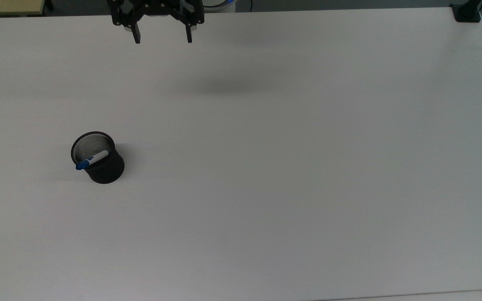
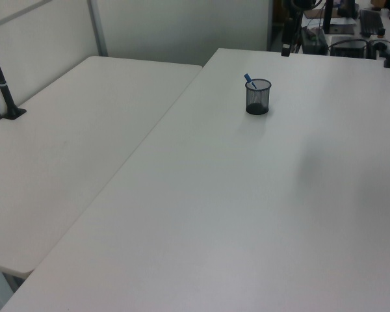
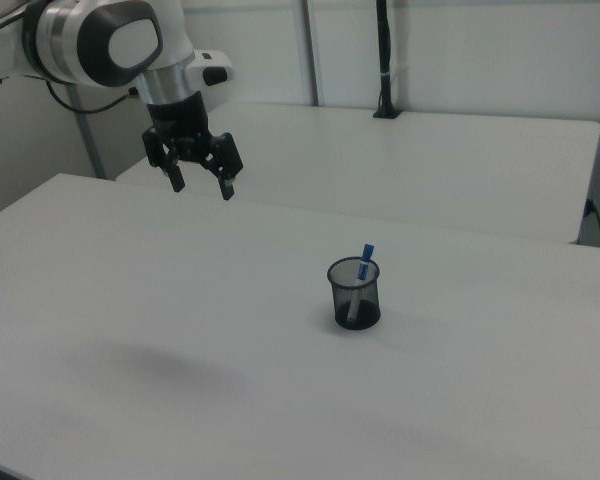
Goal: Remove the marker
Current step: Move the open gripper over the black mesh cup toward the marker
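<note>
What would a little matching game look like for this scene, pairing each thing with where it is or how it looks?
Things:
1. marker
2. mesh cup
3. gripper
4. table

Descriptions:
A. white, broad and flat, carrying the cup
B. black, standing upright on the table
C. open, raised above the table, apart from the cup
D. leaning inside the cup, blue cap poking over the rim

Pairs: 1-D, 2-B, 3-C, 4-A
</note>
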Available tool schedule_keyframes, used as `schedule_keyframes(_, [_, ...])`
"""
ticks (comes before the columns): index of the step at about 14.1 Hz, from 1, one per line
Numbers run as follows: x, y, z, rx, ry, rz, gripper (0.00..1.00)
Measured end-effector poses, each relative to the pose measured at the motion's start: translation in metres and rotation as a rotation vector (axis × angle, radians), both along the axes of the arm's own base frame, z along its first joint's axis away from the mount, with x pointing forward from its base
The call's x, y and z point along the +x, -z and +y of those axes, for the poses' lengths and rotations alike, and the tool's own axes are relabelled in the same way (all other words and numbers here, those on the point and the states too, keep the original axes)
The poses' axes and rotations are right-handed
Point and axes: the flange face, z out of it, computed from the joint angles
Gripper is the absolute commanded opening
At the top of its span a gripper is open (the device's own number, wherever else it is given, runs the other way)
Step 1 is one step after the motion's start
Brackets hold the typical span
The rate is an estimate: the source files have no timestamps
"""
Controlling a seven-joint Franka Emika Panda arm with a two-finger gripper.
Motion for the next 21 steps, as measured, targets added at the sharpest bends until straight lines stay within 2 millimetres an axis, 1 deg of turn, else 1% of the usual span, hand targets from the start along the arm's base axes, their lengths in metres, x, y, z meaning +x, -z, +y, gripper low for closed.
schedule_keyframes(13, [0.0, 0.0, -0.002, 0.0, 0.003, 0.0, 1.0])
schedule_keyframes(15, [0.0, -0.002, -0.01, 0.0, 0.017, -0.003, 1.0])
schedule_keyframes(18, [-0.001, -0.007, -0.03, -0.002, 0.047, -0.02, 1.0])
schedule_keyframes(21, [0.012, -0.007, -0.047, -0.017, 0.071, -0.107, 1.0])
